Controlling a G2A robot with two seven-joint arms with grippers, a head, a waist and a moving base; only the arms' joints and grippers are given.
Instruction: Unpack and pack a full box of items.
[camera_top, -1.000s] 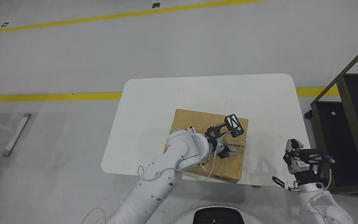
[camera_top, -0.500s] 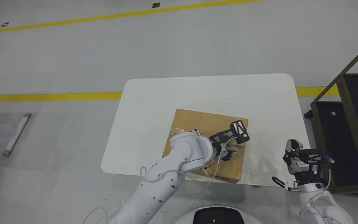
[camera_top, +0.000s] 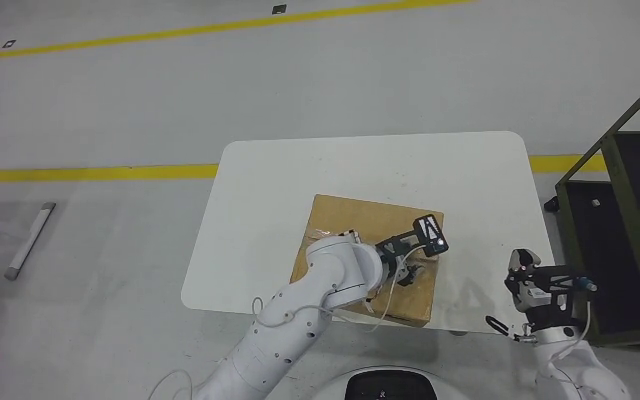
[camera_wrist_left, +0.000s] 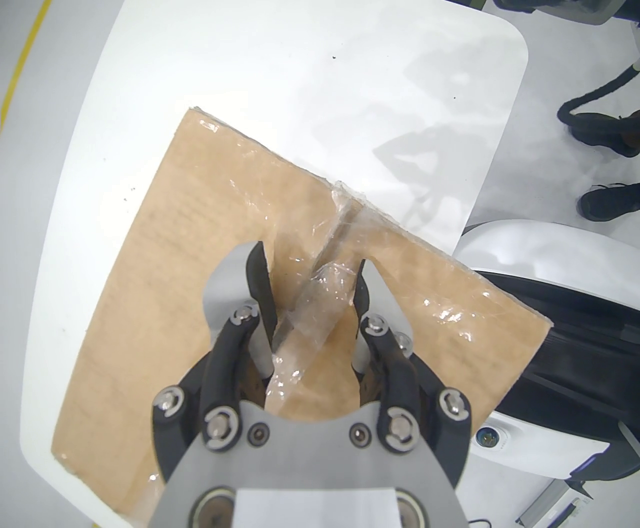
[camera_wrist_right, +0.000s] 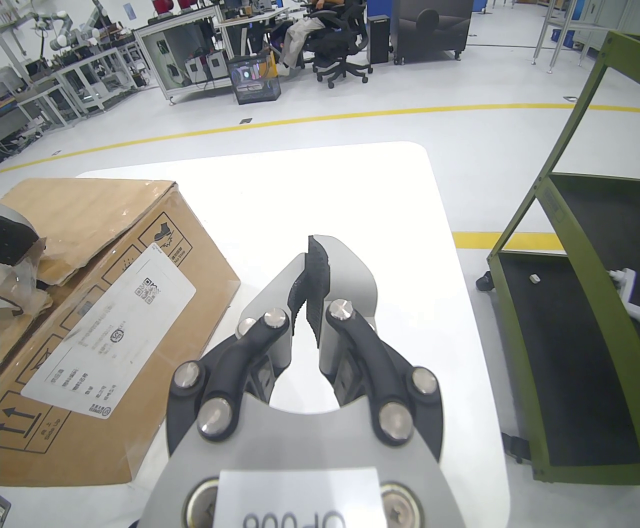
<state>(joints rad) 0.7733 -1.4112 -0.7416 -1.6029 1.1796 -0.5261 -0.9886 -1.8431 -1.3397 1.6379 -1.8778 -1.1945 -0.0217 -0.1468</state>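
Sitting toward the robot's side of the white table (camera_top: 300, 180), the cardboard box (camera_top: 350, 220) rests flat with its top flaps down. Clear tape (camera_wrist_left: 320, 295) runs along the middle seam. Part of that tape is loose and stands up from the seam as a crumpled, shiny ridge. The left jaws hang just above the box top, about half open, one on each side of the ridge. They are not pinching it, and I cannot tell whether either jaw touches the film. The right jaws are pressed together, empty, beside the table edge and well apart from the box, facing the side that carries a white label (camera_wrist_right: 107, 340).

The box looks like stiff corrugated board. Since the task calls it full, it is probably heavy, so it is better opened where it sits than lifted. The tape is the opposite kind of thing: thin, slick and stretchy, and likely to cling to itself and slide out of a shallow grip. The raised ridge is the sensible place to take hold, pinched deep across its bunched middle and not at a single thin edge. A pull kept low along the seam should peel it, while a steep pull may stretch or tear it. The table top looks smooth, so the box may slide or turn under the pull. Once the seam is free, the long flap edges beside it are the natural grip, and the flaps should fold stiffly at their creases.
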